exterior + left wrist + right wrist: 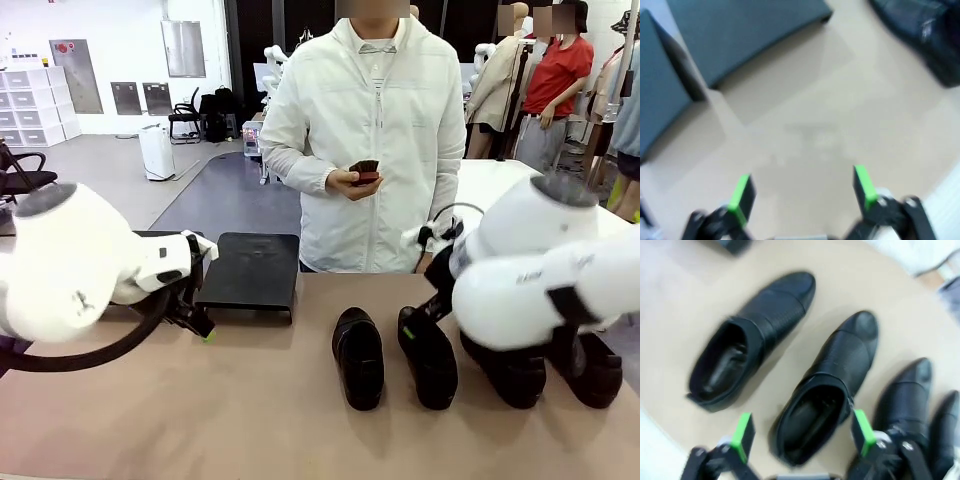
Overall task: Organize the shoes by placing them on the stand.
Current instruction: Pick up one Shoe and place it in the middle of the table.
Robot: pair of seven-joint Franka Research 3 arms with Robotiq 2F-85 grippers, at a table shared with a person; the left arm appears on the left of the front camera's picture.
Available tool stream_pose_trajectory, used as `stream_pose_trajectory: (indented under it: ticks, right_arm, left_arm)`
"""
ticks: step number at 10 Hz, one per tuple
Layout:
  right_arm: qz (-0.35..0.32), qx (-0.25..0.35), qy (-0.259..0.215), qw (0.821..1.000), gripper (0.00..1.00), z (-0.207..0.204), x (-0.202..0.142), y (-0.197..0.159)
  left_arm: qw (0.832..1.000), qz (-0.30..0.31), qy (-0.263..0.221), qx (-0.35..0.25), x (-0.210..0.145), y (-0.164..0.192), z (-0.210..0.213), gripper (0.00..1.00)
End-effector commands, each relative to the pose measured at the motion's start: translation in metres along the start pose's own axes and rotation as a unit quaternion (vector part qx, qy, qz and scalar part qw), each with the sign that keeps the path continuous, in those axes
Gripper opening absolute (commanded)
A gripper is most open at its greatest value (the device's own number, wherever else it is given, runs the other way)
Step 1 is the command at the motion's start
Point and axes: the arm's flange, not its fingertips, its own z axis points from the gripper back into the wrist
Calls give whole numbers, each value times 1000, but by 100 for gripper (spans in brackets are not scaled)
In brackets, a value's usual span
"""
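bright, even light; front view sharp, both wrist views blurred; soft shadows under the shoes (pixel 358 357).

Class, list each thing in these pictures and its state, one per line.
Four glossy black leather loafers: upright in a row on the beige table
Flat black stand: shoeless, on the table
Left claw: open, holding nothing
Right claw: open above one loafer

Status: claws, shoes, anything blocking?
Left claw open, empty, beside stand. Right claw open over second shoe from left, no grip. Four shoes on table, none on stand. Leftmost shoe lies between.
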Motion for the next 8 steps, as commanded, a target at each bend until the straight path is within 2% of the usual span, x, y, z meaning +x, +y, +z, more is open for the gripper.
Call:
stream_pose_trajectory:
  ticks: [1,2,3,4,5,6,8]
  right_arm:
    - [-65,41,14,997,100,86,18,-6]
    - [-86,48,20,995,100,122,14,-10]
    - [-115,52,12,992,100,160,5,-11]
    - [-121,48,3,992,100,191,-11,-22]
    - [-132,42,-2,990,100,206,-30,-29]
    - [-143,51,-6,988,100,208,-49,-32]
    - [-159,76,-35,984,100,207,-78,-39]
  left_arm:
    - [997,46,33,-59,-9,11,78,100]
    - [995,15,20,-100,-27,17,109,100]
    - [993,21,-6,-119,-51,27,143,100]
    - [983,32,-52,-173,-80,39,173,100]
    - [973,73,-108,-189,-105,49,191,100]
    - [967,104,-134,-192,-121,56,196,100]
    - [962,108,-122,-221,-131,72,187,100]
